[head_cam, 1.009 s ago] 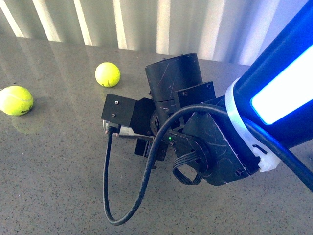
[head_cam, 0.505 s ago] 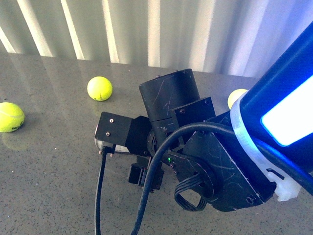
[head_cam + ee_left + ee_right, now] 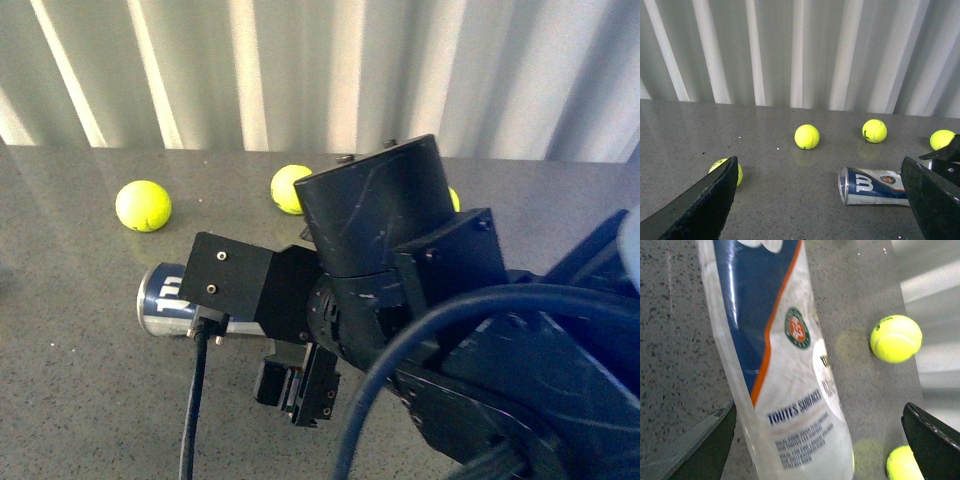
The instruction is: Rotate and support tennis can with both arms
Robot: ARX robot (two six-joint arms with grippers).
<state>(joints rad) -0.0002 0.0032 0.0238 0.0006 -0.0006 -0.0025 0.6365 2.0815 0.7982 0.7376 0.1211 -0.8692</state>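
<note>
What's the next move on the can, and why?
Probably draw the right gripper away from the can: its open fingers straddle it where it lies on its side, and the left gripper is open and well clear, so nothing holds it.

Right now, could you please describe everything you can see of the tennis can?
The tennis can lies on its side on the grey table, a clear plastic tube with a silver metal rim. Its label is navy and white with a white W, an orange stripe and a round green badge. The right hand straddles it, open; whether a finger touches it I cannot tell.
</note>
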